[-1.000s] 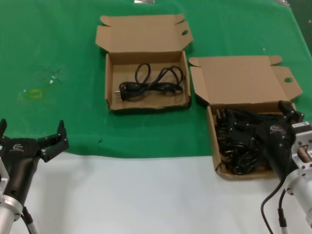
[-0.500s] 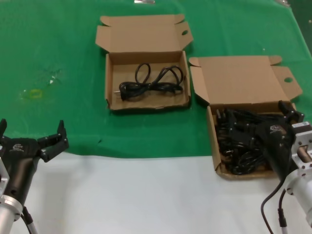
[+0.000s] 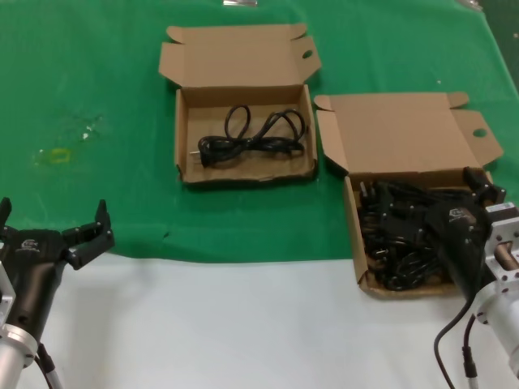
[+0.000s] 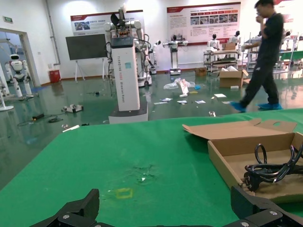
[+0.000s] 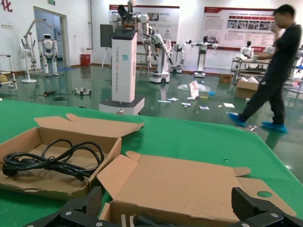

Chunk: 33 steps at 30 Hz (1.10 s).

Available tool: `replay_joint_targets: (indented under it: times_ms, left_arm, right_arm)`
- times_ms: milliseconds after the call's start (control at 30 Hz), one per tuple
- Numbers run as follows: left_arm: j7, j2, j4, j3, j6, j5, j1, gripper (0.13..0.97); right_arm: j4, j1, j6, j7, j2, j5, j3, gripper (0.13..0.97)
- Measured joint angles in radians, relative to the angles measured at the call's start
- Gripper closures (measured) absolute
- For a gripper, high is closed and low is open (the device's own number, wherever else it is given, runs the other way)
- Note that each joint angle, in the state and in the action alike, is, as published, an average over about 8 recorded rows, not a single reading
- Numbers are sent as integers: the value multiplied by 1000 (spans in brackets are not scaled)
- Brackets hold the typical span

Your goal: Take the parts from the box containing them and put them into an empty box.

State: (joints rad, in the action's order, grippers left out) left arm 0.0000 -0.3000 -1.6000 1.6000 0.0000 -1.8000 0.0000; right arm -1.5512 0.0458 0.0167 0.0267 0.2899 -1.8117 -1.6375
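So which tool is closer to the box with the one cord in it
Right, narrowly. The right tool sits over the full box, beside the one-cord box. The left tool hovers at the cloth's near edge, farther off.

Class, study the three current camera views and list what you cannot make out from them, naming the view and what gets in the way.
- Number of cords in the full box: head view, tangled black pile, partly covered by the right tool.
- Near side of the other box: left wrist view, cut by the picture's edge.
- Left tool: idle, open, near the table's front edge.
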Motion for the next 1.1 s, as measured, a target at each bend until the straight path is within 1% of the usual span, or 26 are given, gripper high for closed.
replay_joint_targets:
  times_ms: [1100]
  left_arm:
    - [0,0,0,0,0,0,0,132]
  right_arm:
    - [0,0,0,0,0,0,0,129]
